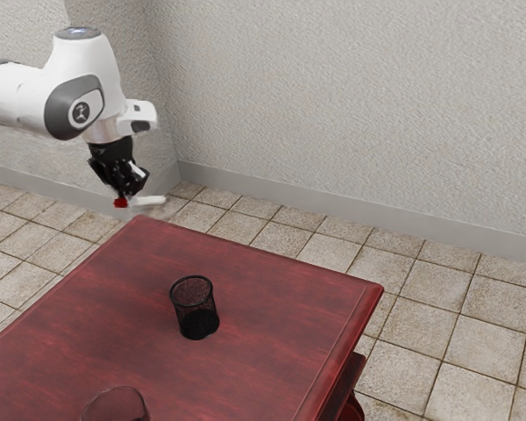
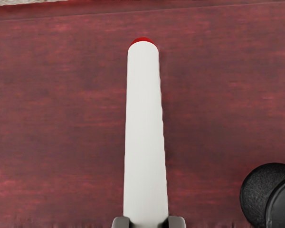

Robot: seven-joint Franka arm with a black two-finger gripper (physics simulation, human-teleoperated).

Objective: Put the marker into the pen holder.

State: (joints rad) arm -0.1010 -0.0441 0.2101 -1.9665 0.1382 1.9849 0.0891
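- Exterior view: the hand (image 1: 130, 195) is up in the air, clamped on the marker (image 1: 151, 201).
- Wrist view: one finger presses each side of the marker, with the worktop (image 2: 61, 118) below.
- Pen holder (image 1: 195, 309) stands upright on the worktop, apart from the marker.

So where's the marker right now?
The marker is pinched in the gripper, over on the exterior view's left, higher up in that view than the pen holder.
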